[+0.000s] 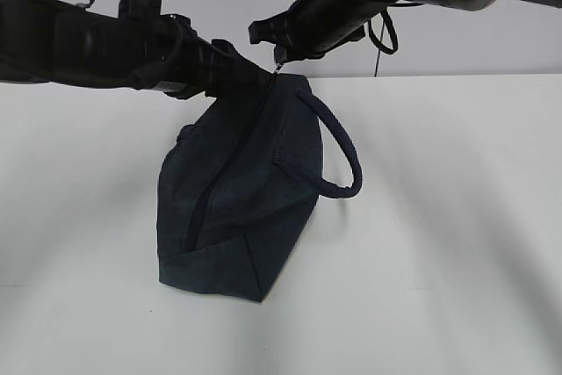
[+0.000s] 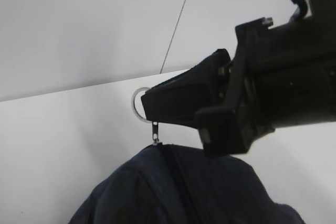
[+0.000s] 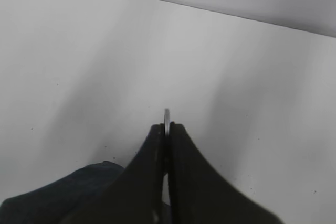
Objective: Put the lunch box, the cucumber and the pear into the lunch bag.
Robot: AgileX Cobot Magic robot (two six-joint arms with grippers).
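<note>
While the left gripper [image 1: 235,72] sits at the far end of the navy fabric lunch bag [image 1: 241,195], fingers hidden so I cannot tell their state, the right gripper [image 3: 167,129] has its black fingers pinched together on the silver ring zipper pull [image 2: 139,104]; boxy bag rests mid-table [image 1: 457,217], padded handle [image 1: 338,147] looping right.

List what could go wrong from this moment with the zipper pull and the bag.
1. The right tool pinches only the thin edge of the silver ring; it could slip out under load.
2. The lunch bag rests tilted on the table; a pull may drag the bag instead of running the zipper.
3. The left tool's grip is hidden, so I cannot tell how well it braces the bag; the bracing may be weak.
</note>
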